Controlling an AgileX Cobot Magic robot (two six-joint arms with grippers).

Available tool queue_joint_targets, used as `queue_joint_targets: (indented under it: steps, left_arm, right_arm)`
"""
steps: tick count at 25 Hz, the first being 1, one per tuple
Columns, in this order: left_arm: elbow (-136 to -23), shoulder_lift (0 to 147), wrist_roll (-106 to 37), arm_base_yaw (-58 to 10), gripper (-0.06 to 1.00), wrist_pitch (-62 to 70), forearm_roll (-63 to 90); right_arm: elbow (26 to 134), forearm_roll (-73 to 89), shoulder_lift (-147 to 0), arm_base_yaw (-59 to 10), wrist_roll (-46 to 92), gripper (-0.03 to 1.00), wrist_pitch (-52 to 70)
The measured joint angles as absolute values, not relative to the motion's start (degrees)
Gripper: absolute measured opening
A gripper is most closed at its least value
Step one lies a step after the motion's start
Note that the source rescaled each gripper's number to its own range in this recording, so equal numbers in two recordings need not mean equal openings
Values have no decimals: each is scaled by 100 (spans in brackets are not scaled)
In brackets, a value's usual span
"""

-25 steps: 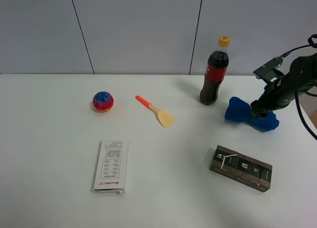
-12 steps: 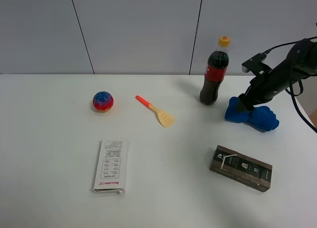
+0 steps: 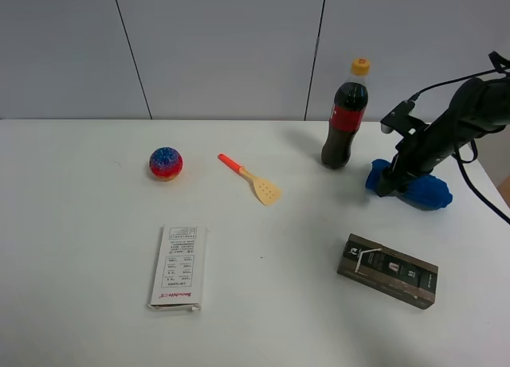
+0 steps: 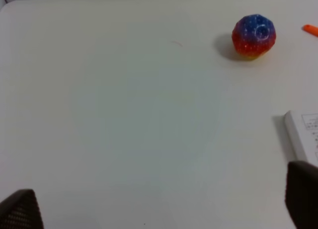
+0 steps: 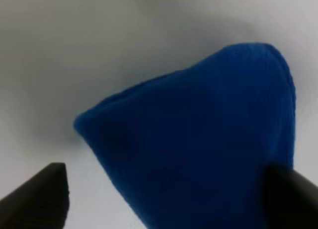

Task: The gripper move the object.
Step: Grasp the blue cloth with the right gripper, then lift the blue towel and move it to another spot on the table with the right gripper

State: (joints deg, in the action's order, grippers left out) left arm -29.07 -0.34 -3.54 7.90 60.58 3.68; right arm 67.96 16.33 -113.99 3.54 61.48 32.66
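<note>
The soft, lumpy bright blue object [image 3: 425, 192] lies on the white surface [image 3: 303, 224] at far right. The black right gripper [image 3: 390, 184] sits low over its left lobe, fingers [image 5: 42, 196] spread either side.

Bright even light; blurry wrist views

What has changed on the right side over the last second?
The right gripper slid from the pinched middle of the blue bundle to its end nearer the cola bottle, jaws spread astride it; the bundle nudged slightly rightward. Bottle, ball, spatula, white box and dark box stayed put.
</note>
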Motion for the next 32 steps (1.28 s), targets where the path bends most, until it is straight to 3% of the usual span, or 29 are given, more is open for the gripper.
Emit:
queue_joint_targets:
  steps: [7, 10, 12, 17, 32]
  left_arm:
    - [-2907, -34, -354, 790, 100, 6058, 368]
    - [-2907, -34, -354, 790, 100, 6058, 368]
    - [-2907, -34, -354, 790, 100, 6058, 368]
    - [-2907, -34, -354, 790, 100, 6058, 368]
    - [-2907, -34, -354, 790, 100, 6058, 368]
  right_arm:
    - [6807, 1379, -11664, 354, 6057, 67, 3069]
    - [6817, 1160, -11821, 354, 5886, 62, 2979]
    - [6838, 967, -11860, 360, 5729, 51, 3000]
    - [6856, 617, -11875, 360, 5474, 0, 2999]
    - [6836, 686, -10946, 360, 5445, 0, 3834]
